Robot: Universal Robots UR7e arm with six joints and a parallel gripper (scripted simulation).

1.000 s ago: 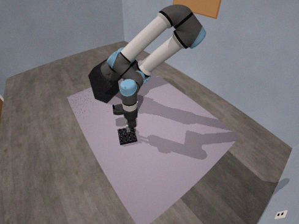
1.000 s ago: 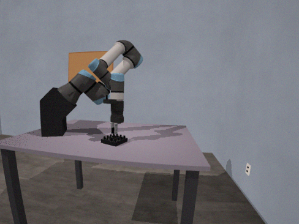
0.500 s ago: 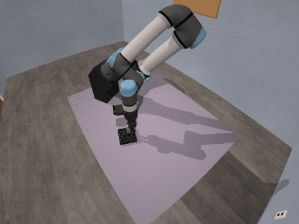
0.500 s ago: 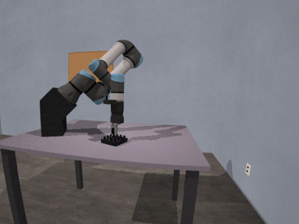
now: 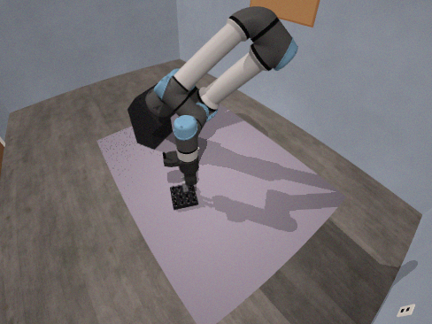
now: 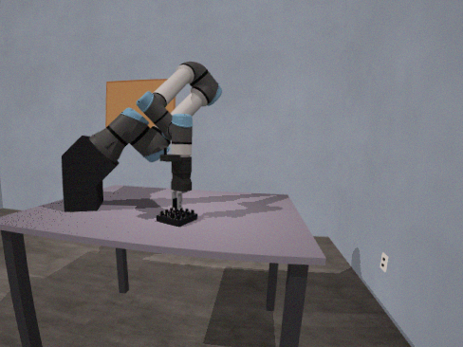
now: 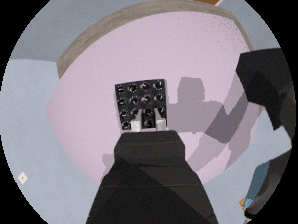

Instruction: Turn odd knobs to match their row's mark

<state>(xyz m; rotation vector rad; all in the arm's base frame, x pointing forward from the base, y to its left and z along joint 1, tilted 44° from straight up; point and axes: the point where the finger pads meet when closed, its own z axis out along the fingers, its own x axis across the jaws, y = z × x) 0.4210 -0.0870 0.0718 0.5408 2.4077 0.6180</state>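
Observation:
The knob box [image 5: 179, 200] [image 6: 176, 218] [image 7: 139, 98] is a small black square with rows of dark knobs, standing on the pale purple table [image 5: 248, 248] [image 6: 237, 232] [image 7: 93, 76]. My gripper [image 5: 188, 189] [image 6: 175, 205] [image 7: 148, 114] points straight down, just above the box's edge nearest the wrist camera. Its two fingers stand partly apart on either side of a knob in that edge row, and nothing is gripped between them. The knobs' white lines and the printed names are too small to read in any view.
The arm's black base block [image 5: 146, 119] [image 6: 81, 175] stands at the middle of the table's left edge. The table's edges drop to a wooden floor. An orange panel [image 5: 288, 9] [image 6: 120, 97] hangs on the wall behind.

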